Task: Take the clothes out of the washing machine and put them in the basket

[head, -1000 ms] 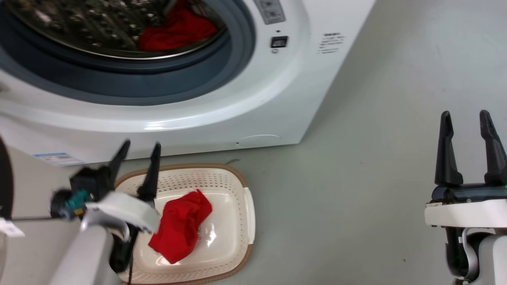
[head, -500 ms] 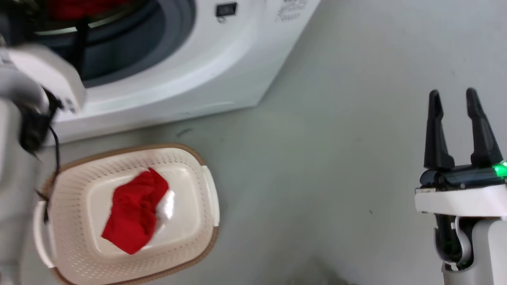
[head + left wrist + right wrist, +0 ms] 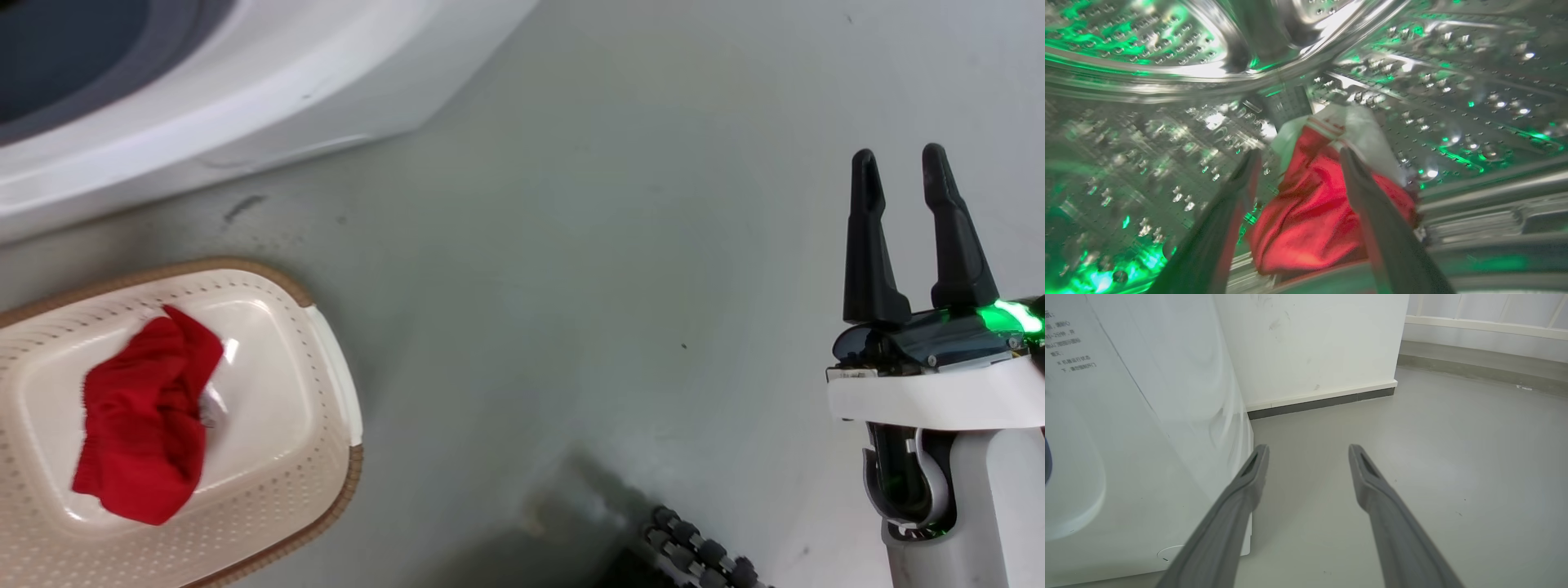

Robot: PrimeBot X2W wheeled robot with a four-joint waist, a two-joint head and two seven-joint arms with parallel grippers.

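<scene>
**A:** Head view?
**B:** A red piece (image 3: 143, 425) lies in the basket (image 3: 331, 384). The right gripper (image 3: 898, 155) gapes, well apart from it.
**A:** Left wrist?
**B:** Blurred, but the clothes (image 3: 1310, 220) seem dead ahead in the drum (image 3: 1147, 122), between the fingers of the spread left gripper (image 3: 1300, 153).
**A:** Right wrist?
**B:** Washer (image 3: 1147, 437) beside it, floor (image 3: 1433, 457) ahead.

A smooth grey-green floor (image 3: 620, 204) lies under even, diffuse light; a dark scuff mark (image 3: 243, 207) and a few tiny specks mar it; a white wall (image 3: 1310, 343), faintly smudged, ends in a corner, with a dark grey skirting strip (image 3: 1323, 401) under a cream lip; further back, a paler wall carries a cream rail (image 3: 1486, 326) above a grey base band (image 3: 1474, 363).
</scene>
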